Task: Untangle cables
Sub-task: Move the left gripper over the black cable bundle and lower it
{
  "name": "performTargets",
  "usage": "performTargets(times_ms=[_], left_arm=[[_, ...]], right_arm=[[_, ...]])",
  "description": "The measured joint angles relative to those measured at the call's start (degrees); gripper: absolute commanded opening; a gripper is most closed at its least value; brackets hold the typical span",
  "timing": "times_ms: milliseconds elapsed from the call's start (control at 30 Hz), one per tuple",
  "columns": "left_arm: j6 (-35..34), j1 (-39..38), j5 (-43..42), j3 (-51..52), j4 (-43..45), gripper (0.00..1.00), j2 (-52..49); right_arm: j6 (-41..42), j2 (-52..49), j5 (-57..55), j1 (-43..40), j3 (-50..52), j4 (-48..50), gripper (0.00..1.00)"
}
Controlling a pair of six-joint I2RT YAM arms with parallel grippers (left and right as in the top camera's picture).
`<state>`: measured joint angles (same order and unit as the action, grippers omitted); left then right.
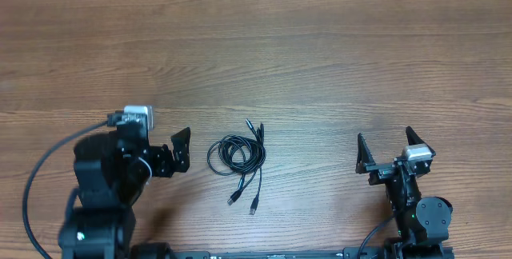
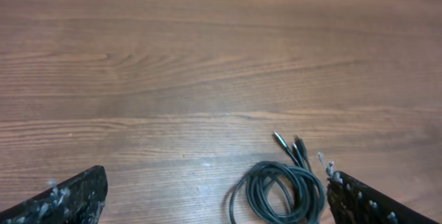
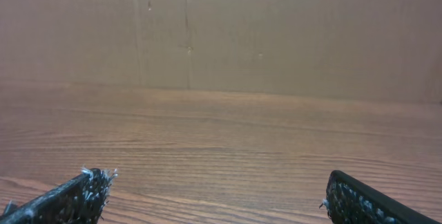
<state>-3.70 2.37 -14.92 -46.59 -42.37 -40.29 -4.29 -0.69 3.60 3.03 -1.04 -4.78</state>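
Coiled cables [image 1: 237, 155], crossings indistinct, loops cropped in left wrist view

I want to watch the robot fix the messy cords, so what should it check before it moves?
1. Left gripper open and empty: ok.
2. Right gripper open and empty: ok.
3. Cables lying loose on the table, nothing touching them: ok.
4. Cables between both grippers, nearer the left one: ok.
5. Right wrist camera sees the cables: not ok, only table shows.
6. Which cord crosses over which in the coil: cannot tell.
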Motion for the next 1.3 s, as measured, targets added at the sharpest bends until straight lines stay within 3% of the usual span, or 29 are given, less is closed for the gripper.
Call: performTargets(times_ms=[667,1300], left_arm=[[9.9,-0.1,-4.5,-26.8,-24.3,1.0,-20.3],[14.3,-11.0,-0.3,-30.8,-32.9,1.0,-34.3]], right_arm=[[0.0,0.0,0.0,0.0,0.0,0.0,1.0],[0.0,0.0,0.0,0.0,0.0,0.0,1.0]])
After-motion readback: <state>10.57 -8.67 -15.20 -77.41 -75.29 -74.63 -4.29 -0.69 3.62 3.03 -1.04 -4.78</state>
